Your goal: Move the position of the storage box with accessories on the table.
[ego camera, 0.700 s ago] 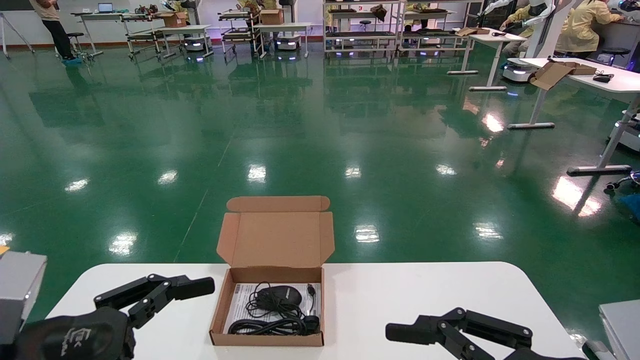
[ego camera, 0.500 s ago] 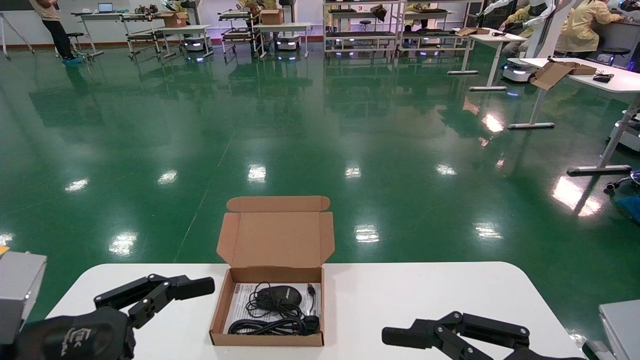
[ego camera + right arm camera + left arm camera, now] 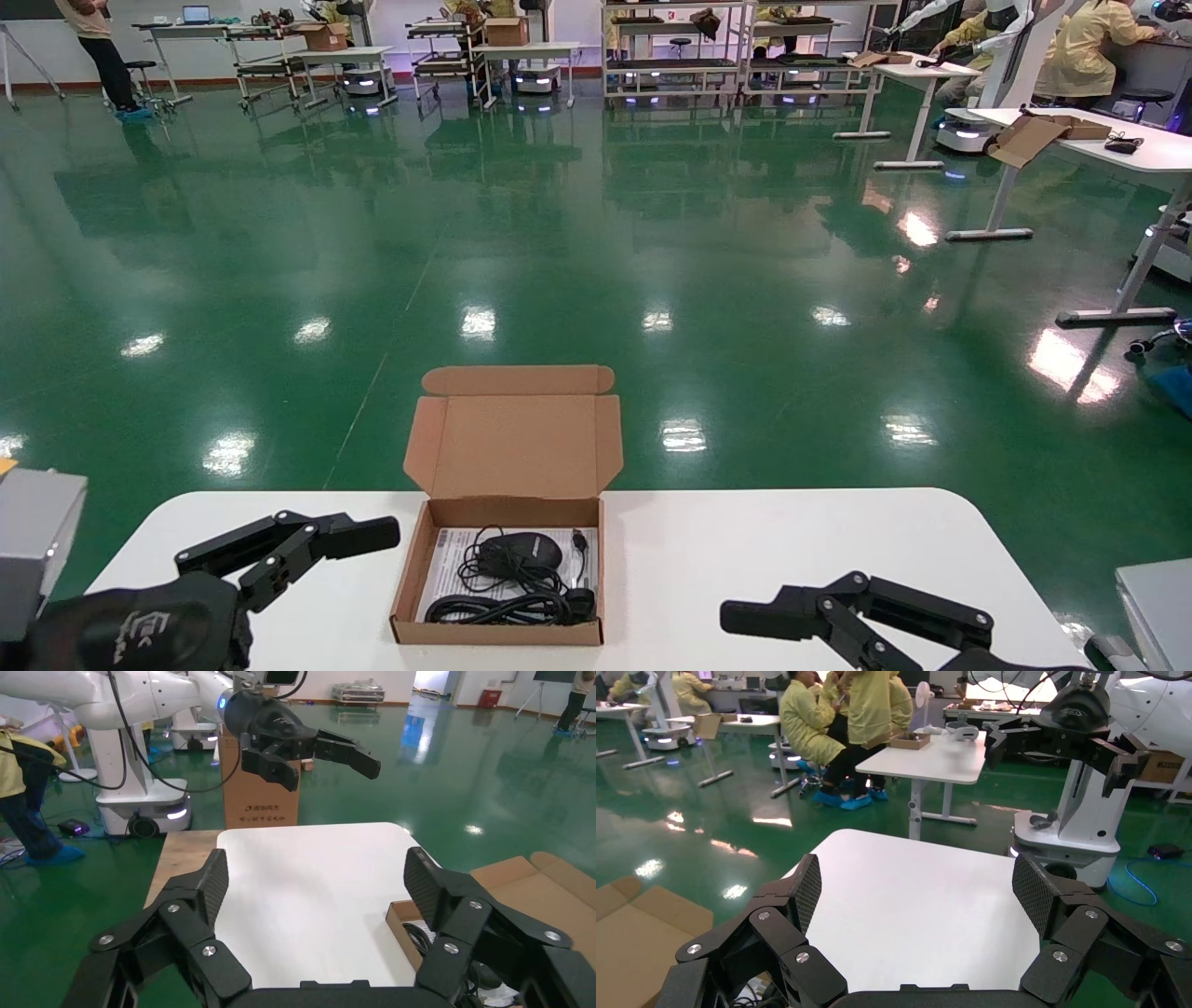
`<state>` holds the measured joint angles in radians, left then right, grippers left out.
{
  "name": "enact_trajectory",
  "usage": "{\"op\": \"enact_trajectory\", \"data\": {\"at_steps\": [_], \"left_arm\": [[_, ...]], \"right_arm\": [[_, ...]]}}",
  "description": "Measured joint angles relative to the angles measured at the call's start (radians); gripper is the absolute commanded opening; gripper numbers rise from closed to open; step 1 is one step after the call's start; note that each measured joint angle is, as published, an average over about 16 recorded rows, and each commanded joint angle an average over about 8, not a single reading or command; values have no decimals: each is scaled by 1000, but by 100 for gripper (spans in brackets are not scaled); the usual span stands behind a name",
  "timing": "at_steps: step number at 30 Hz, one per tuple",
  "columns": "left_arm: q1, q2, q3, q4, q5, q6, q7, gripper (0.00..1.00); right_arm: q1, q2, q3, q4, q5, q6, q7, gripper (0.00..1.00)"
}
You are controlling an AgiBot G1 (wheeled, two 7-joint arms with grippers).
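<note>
Storage box between spread hands, seemingly untouched.

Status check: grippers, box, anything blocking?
Left gripper open, left of storage box. Right gripper open, to its right, apart. Box untouched on table, lid up, mouse inside. Nothing in the way.
</note>
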<state>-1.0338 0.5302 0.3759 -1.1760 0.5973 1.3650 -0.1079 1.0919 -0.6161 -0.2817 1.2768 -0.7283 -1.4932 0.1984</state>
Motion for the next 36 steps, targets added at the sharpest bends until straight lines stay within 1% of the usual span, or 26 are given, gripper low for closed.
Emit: {"op": "enact_trajectory", "data": {"at_steps": [2, 5, 10, 14, 17, 21, 25, 29, 33, 36], "left_arm": [[0, 0, 0, 0, 0, 0, 0, 100], [0, 0, 0, 0, 0, 0, 0, 100], [0, 0, 0, 0, 0, 0, 0, 100], [0, 0, 0, 0, 0, 0, 0, 100], [0, 0, 0, 0, 0, 0, 0, 100], [0, 0, 0, 0, 0, 0, 0, 100], [0, 0, 0, 0, 0, 0, 0, 100], [0, 0, 0, 0, 0, 0, 0, 100], [0, 0, 0, 0, 0, 0, 0, 100], [0, 0, 0, 0, 0, 0, 0, 100]], "right_arm": [[30, -9, -7, -10, -6, -2, 18, 100], [107, -37, -26, -48, -27, -6, 55, 100], [295, -128, -77, -182, -99, 5, 122, 100], [479, -235, -133, -349, -187, 32, 165, 100], [606, -329, -175, -502, -260, 68, 174, 100], [725, -454, -219, -709, -343, 141, 151, 100], [795, -565, -248, -888, -400, 225, 114, 100], [826, -651, -262, -1021, -426, 310, 79, 100], [824, -709, -266, -1098, -425, 391, 58, 100], [806, -735, -269, -1120, -415, 450, 54, 100]]}}
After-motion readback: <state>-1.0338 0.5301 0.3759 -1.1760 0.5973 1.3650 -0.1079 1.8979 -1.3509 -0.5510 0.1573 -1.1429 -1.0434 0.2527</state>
